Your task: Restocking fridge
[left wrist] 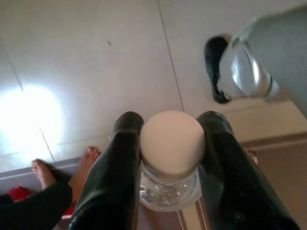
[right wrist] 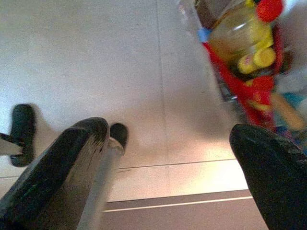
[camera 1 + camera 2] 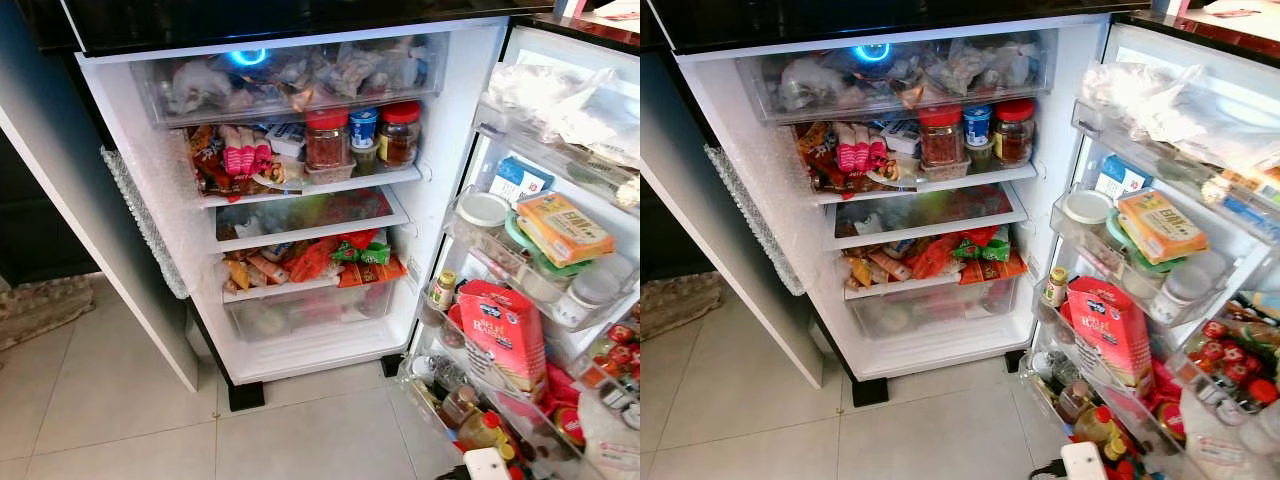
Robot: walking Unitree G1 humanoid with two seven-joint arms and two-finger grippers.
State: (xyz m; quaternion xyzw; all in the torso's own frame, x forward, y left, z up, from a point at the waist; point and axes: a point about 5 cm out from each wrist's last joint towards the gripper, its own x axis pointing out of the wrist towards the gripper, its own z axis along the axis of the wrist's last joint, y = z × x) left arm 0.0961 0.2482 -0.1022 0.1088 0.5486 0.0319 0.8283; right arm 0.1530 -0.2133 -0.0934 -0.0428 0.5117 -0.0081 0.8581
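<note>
Left wrist view: left hand (image 1: pixel 170 187) clamped on white-capped jar (image 1: pixel 171 158); right hand (image 2: pixel 177 167) apart, empty. Fridge (image 3: pixel 300 200) shelves crammed; jar may topple neighbours.

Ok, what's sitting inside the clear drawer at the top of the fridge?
The top drawer holds crumpled clear plastic bags of food under a blue light. The frosted front and the wrapping hide what the food is.

Jars (image 3: pixel 327 137) stand on the fridge's top shelf (image 3: pixel 330 185), door bins (image 3: pixel 520 290) right.
</note>
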